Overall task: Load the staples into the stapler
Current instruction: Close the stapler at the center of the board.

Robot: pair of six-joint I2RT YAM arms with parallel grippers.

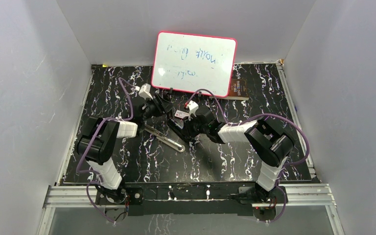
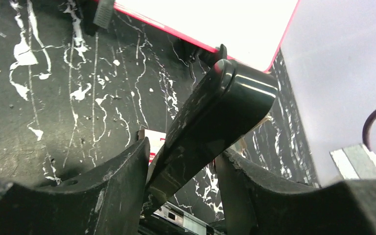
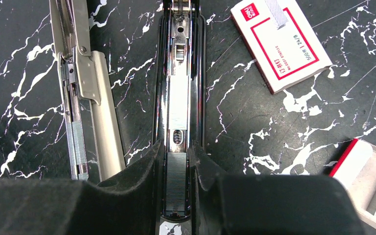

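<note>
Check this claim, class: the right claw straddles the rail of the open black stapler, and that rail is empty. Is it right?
The right claw does straddle the rail of the stapler, but the rail is not empty: a strip of staples lies in it, as the right wrist view shows.

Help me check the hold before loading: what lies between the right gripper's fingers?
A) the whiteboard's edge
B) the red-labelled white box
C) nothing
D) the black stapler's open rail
D: the right gripper has a finger on each side of the stapler, whose shiny rail, staples in it, runs out from between them.
</note>
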